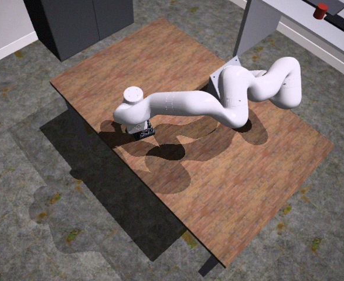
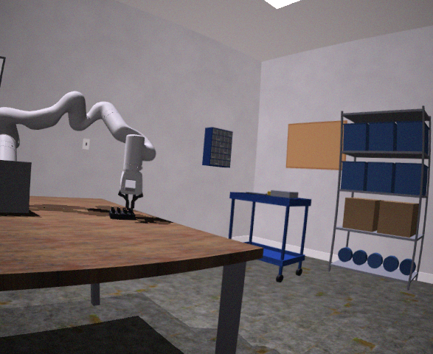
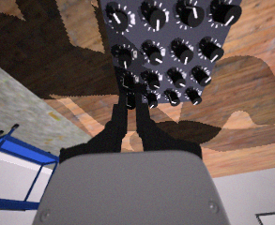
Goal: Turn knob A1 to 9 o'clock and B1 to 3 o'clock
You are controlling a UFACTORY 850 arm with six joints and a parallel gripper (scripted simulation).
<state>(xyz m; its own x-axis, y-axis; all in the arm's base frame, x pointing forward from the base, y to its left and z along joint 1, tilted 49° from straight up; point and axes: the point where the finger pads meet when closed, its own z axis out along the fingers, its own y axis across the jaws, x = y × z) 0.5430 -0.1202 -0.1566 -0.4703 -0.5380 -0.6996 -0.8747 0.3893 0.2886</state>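
Note:
The dark knob box [image 1: 145, 137] [image 2: 122, 216] [image 3: 172, 34] stands on the wooden table, with four rows of black knobs. In the wrist view its names appear on the right of the knobs, so row A is the left column. Knob A1 [image 3: 130, 100] is at the lower left corner, between the black fingers; its line is not clearly readable. Knob B1 [image 3: 151, 99] is beside it, outside the fingers; its line seems to point toward the bottom of the view. My gripper [image 2: 129, 209] [image 3: 130, 101] points down and appears shut on knob A1. The socket is not visible.
Knob A2 [image 3: 129, 81] is close to the fingertips, and the other knobs rise close by. The box stands near an edge of the table [image 1: 214, 193] [image 2: 94, 240]. A blue cart [image 2: 269, 198] and a shelf rack stand beyond the table.

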